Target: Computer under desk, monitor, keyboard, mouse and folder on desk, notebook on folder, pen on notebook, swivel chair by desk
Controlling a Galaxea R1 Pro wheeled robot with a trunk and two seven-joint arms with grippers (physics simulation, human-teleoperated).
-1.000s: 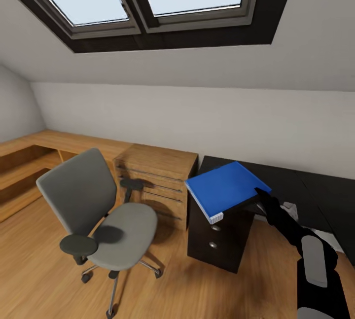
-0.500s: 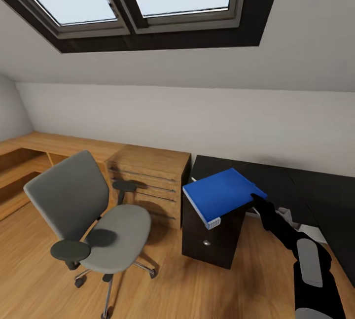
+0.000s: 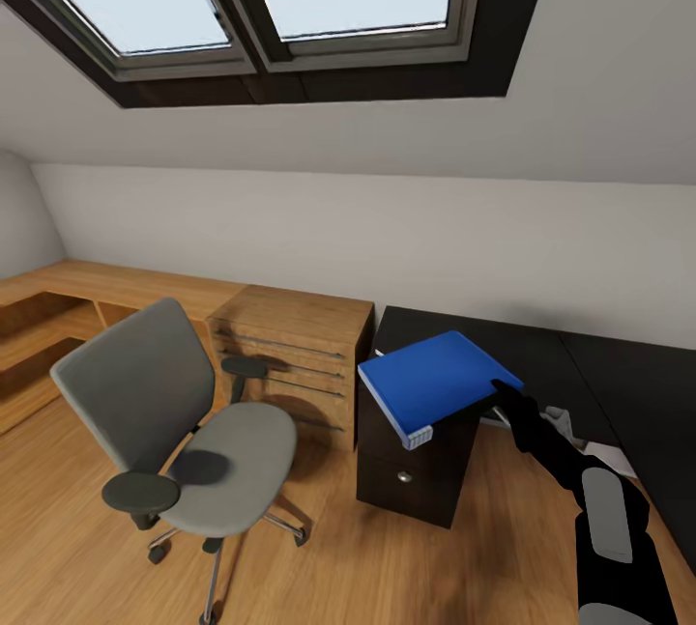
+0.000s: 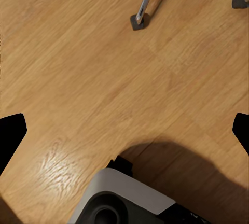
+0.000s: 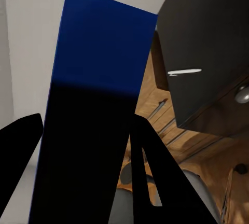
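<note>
head view: the right gripper [image 3: 505, 391] is clamped on the folder [image 3: 437, 380] by one corner, carrying it level above the desk [image 3: 541, 355] end, likely for setting down; left gripper [image 4: 124, 130] fingers seem spread wide over floor [image 4: 78, 68].

The wooden floor [image 3: 406, 567] carries the swivel chair [image 3: 184, 432], which stands on its casters. Right of the chair, a low oak drawer unit [image 3: 290, 355] stands against the wall. Just right of that unit stands a black drawer cabinet [image 3: 416, 470], under the end of the black desk [image 3: 580, 364].
</note>
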